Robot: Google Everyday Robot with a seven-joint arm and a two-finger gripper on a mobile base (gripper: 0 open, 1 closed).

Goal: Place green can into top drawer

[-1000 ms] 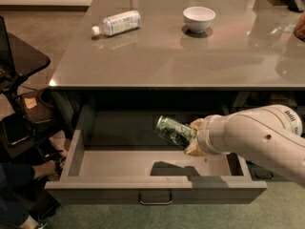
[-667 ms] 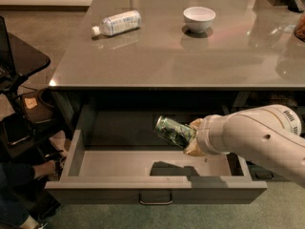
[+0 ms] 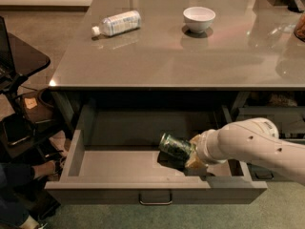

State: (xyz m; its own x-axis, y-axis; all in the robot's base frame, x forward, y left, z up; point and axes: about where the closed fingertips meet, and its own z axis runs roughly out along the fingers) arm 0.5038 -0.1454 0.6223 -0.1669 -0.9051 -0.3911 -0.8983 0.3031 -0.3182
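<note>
While the top drawer (image 3: 75,151) stands pulled open, the gripper (image 3: 192,154) holds the green can (image 3: 175,146) tilted over the drawer floor.

The gripper reaches in from 3 o'clock and is clamped on the can's lower end. The can leans toward 10 o'clock, right of the drawer's centre, and contact with the floor cannot be confirmed. Judged complete: drawer open, can carried inside the drawer's outline. Judged remaining: lower, release, withdraw. On the counter (image 3: 162,61), a plastic bottle (image 3: 117,23) lies at 11 o'clock and a white bowl (image 3: 199,18) stands at 12 o'clock.
</note>
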